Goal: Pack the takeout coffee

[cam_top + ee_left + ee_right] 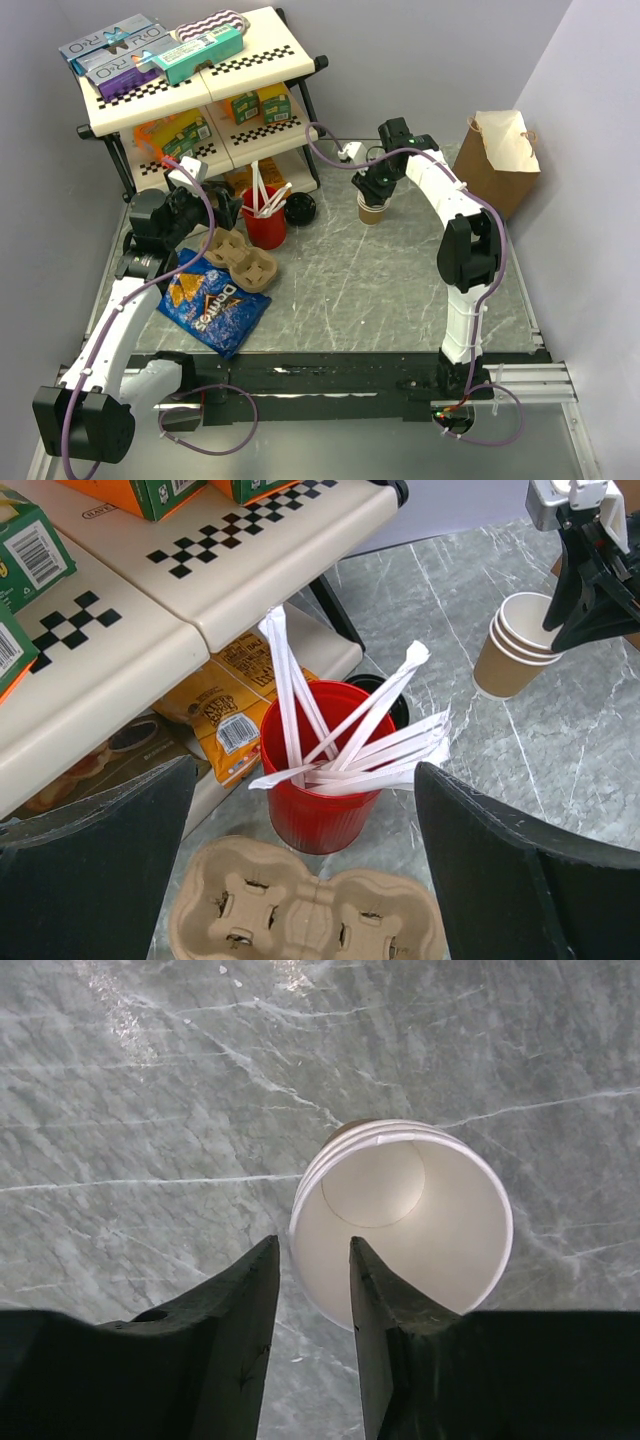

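I am looking down on a grey marble-patterned table [400, 290] closed in by plain grey walls, with a cream checker-edged shelf rack [270, 40] standing behind the red cup [266, 230]. The takeout coffee [300, 209] sits upright just to the right of the red cup, its black lid on. My left gripper [305, 780] hangs on the near-left side of the red cup with its jaws spread wide and nothing between them, so the coffee lies just past the cup from it. My right gripper [315, 1250] is well to the right of the red cup, jaws narrowly apart astride the near rim of a stack of lidless tan cups [420, 1210]. I see no firm pinch. The red cup holds white wrapped sticks [350, 740]. A cardboard cup carrier [310, 920] lies just in front of it, a blue chip bag [213, 305] nearer still, and a brown paper bag [500, 160] stands far right.
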Motion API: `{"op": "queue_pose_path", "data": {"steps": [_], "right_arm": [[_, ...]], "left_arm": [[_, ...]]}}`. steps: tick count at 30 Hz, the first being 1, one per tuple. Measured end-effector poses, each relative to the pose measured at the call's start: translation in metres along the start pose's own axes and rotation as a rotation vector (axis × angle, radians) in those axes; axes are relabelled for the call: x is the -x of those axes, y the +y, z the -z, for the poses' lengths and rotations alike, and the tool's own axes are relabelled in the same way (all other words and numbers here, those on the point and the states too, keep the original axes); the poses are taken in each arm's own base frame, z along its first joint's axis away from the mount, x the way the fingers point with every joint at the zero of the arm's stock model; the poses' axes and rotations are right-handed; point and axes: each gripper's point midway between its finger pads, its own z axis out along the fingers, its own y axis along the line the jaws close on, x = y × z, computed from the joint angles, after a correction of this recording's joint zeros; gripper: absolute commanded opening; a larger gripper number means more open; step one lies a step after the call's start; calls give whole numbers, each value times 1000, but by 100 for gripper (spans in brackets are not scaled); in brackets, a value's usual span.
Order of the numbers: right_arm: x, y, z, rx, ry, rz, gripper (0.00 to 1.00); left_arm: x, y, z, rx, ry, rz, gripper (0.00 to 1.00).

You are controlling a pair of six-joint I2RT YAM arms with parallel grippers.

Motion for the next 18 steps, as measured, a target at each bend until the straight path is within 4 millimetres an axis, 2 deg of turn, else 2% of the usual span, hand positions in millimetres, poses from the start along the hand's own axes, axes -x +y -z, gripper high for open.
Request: {"op": "queue_pose_path", "data": {"steps": [18], "right_arm": [[-11, 4, -6, 29, 40, 2, 34]], "left_arm": [[3, 0, -1, 0, -11, -4, 97]]}}
